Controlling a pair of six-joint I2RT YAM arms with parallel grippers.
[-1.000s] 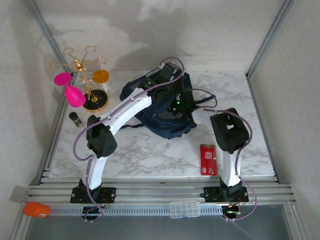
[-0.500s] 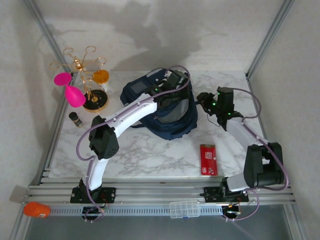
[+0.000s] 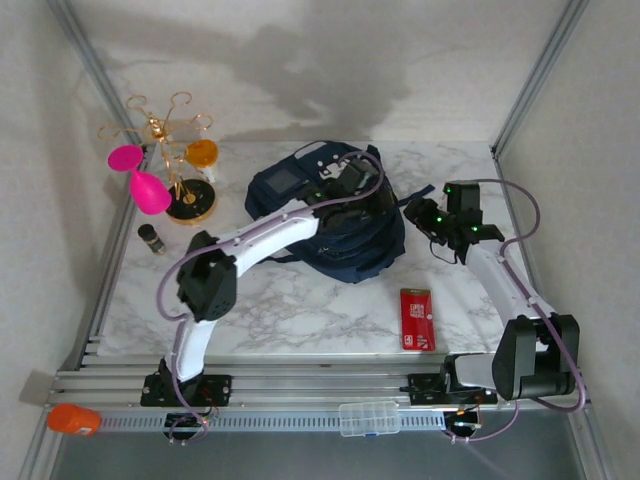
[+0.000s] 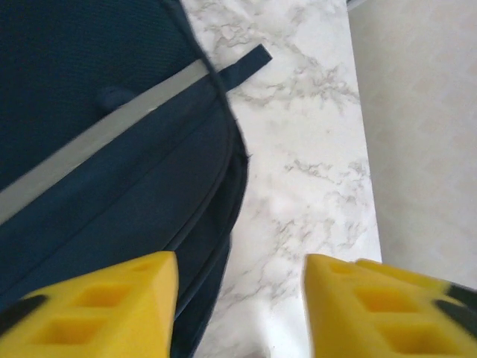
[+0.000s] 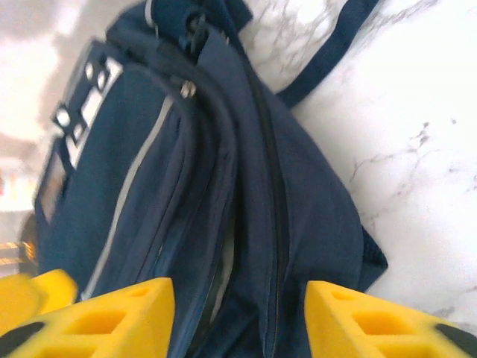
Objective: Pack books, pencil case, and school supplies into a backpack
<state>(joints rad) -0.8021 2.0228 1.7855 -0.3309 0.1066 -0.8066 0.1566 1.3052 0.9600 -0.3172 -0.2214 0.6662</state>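
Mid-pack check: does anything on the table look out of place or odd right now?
Nothing looks spilled or damaged. The large dark navy fabric backpack lies slumped flat instead of upright, and a flat red rectangular packet lies apart from it near the front edge of the white marble table.

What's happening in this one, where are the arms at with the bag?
Both arms are gathered at the navy backpack, which lies on the marble table. The left gripper hangs over the pack's edge, jaws apart and empty. The right gripper, also open and empty, faces the pack's zippered side. A flat red item lies on the table near the right arm's base.
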